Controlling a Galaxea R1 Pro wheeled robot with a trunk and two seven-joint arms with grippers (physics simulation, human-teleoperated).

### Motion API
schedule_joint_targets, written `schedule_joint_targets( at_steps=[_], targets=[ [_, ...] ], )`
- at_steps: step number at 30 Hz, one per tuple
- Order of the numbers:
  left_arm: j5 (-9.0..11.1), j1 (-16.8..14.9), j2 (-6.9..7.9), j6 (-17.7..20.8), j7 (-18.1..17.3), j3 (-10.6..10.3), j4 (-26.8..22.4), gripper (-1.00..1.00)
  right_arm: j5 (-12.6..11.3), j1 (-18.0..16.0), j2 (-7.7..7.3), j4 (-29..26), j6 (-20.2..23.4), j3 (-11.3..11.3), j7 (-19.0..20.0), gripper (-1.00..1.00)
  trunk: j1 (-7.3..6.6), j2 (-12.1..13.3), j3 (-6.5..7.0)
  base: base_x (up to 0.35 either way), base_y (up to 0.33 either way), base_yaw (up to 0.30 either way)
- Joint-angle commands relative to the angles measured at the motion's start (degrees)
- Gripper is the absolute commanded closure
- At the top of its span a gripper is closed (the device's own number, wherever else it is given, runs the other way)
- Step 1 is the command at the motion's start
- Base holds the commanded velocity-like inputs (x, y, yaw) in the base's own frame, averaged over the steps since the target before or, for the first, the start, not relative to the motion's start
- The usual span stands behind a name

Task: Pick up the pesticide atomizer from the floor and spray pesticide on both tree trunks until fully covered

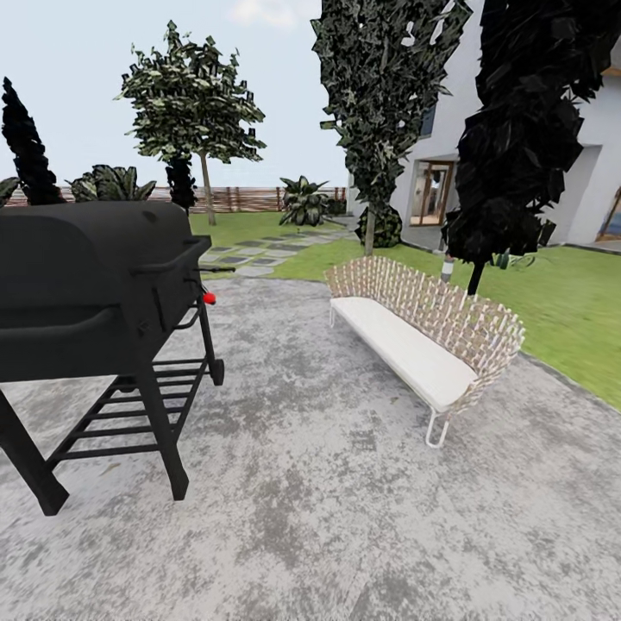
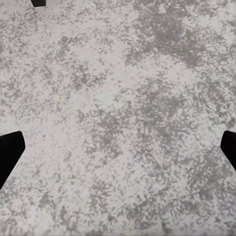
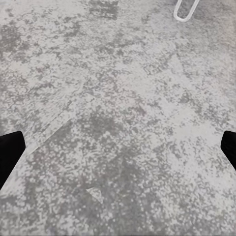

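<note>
Trees [image 1: 194, 112] stand at upper left of the head frame, past a black grill [image 1: 95, 293] and white bench [image 1: 423, 336] on speckled patio [image 1: 310, 483]. Left hand [image 2: 118, 147] and right hand [image 3: 118, 147] are spread wide, empty.

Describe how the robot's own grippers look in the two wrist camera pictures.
Little of them shows. The left gripper appears as two flat matte black fingertips with angled, chamfered corners at the picture's edges, above speckled grey concrete paving. The right gripper has matching black fingertips. No cables, markings or arm links can be seen.
</note>
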Motion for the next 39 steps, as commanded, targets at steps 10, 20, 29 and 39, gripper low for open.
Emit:
schedule_joint_targets(
  at_steps=[10, 20, 29, 39],
  targets=[
    [0.12, -0.04, -0.01, -0.19, 0.02, 0.01, 0.12, -1.0, 0.01, -0.03, 0.04, -0.02, -0.24, 0.06, -0.02, -1.0, 2.2, -4.05, -1.93, 0.0, 0.0, 0.0],
    [0.12, -0.04, -0.01, -0.19, 0.08, 0.01, 0.14, -1.0, 0.01, -0.03, 0.13, 0.03, -0.26, 0.06, -0.03, -1.0, 4.39, -8.06, -4.48, 0.0, 0.0, 0.0],
    [0.12, -0.04, -0.01, -0.19, 0.1, 0.01, 0.14, -1.0, 0.01, -0.03, 0.18, 0.04, -0.26, 0.06, -0.03, -1.0, 6.37, -11.67, -6.92, 0.0, 0.0, 0.0],
    [0.12, -0.04, 0.07, -0.19, 0.11, 0.01, 0.14, -1.0, 0.01, -0.03, 0.18, 0.06, -0.26, 0.06, -0.03, -1.0, 8.57, -15.69, -9.62, 0.0, 0.0, 0.0]
  ],
)
